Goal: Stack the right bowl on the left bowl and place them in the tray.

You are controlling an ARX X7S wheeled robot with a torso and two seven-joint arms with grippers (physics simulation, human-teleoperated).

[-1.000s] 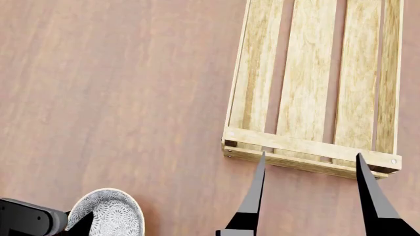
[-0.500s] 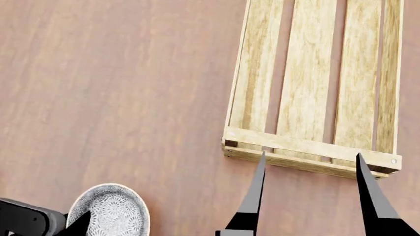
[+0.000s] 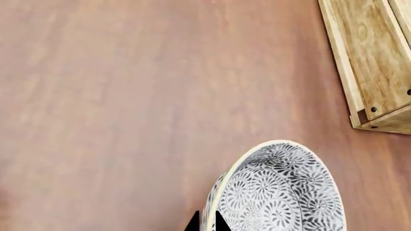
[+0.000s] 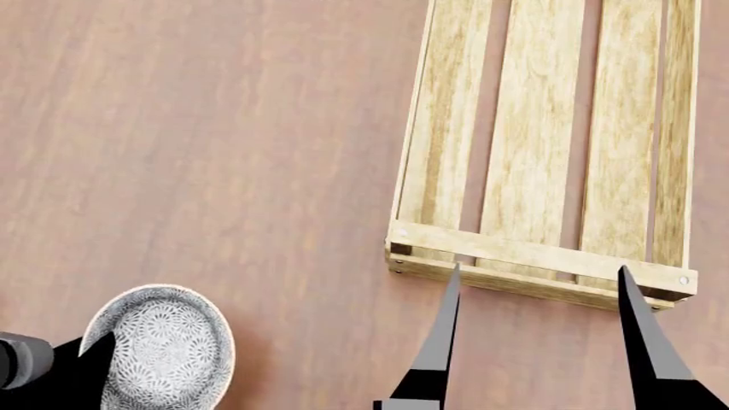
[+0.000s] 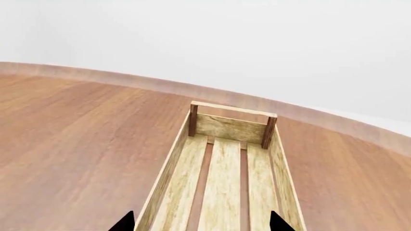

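Observation:
A grey-white patterned bowl (image 4: 160,348) is at the near left, tilted, and also shows in the left wrist view (image 3: 282,192). My left gripper (image 3: 205,224) is shut on its rim, one finger inside and one outside; in the head view only its black body (image 4: 46,376) shows. I cannot make out a second bowl. The light-wood slatted tray (image 4: 535,256) lies at the right and holds nothing. My right gripper (image 4: 535,342) is open and empty just before the tray's near end, pointing along the tray (image 5: 231,126).
The brown wooden tabletop (image 4: 205,137) spreads to the left of the tray. The tray's near left corner (image 3: 372,110) lies off to one side of the bowl, a bowl's width away. A pale wall stands behind the table's far edge (image 5: 96,74).
The bowl has shifted left and looks larger and more tilted in the head view, carried by the left gripper. The right gripper and the tray have not moved.

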